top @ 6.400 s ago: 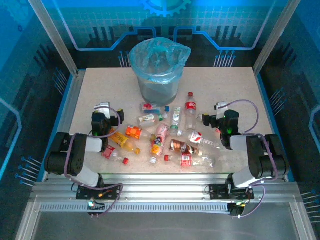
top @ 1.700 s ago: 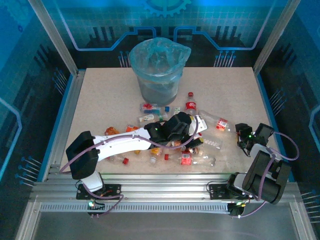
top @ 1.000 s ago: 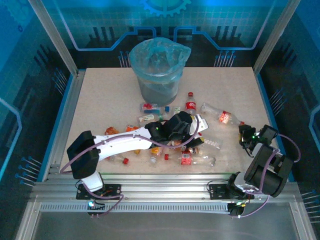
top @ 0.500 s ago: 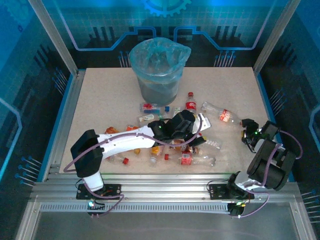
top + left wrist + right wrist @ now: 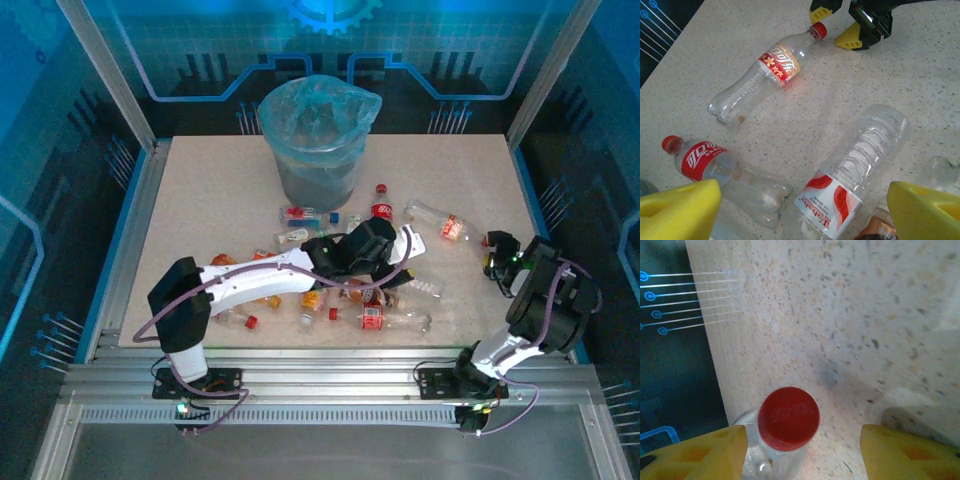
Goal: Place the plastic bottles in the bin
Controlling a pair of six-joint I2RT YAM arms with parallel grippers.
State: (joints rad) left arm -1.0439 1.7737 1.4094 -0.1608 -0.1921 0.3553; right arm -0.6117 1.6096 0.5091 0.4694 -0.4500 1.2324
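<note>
Hovering with the left tool point(image 5: 803, 200) spread wide over a red-and-white-labelled clear bottle point(image 5: 855, 165), seemingly to straddle it for a grasp; flanking a red-capped bottle point(image 5: 788, 417) with the right tool point(image 5: 802, 434), likewise released; both on the worktop point(image 5: 200, 180), well short of the bin point(image 5: 300, 175).

A matt, speckled, stone-like finish is shown by the table top point(image 5: 220, 200). The plastic bottles point(image 5: 765, 75) are seen to be of clear, glossy plastic with smooth printed film labels; the ribbed bottle point(image 5: 860, 160) at the middle of the left wrist view is ridged along its wall. A smooth red plastic cap point(image 5: 788, 417) is seen low in the right wrist view. The bin point(image 5: 315, 185) is of grey translucent plastic, lined with a crinkly, shiny film bag point(image 5: 320, 110). Matt yellow fingers point(image 5: 682, 210) are carried by the left gripper point(image 5: 802, 212). Brushed metal rails point(image 5: 320, 385) are seen along the bottom of the top view
</note>
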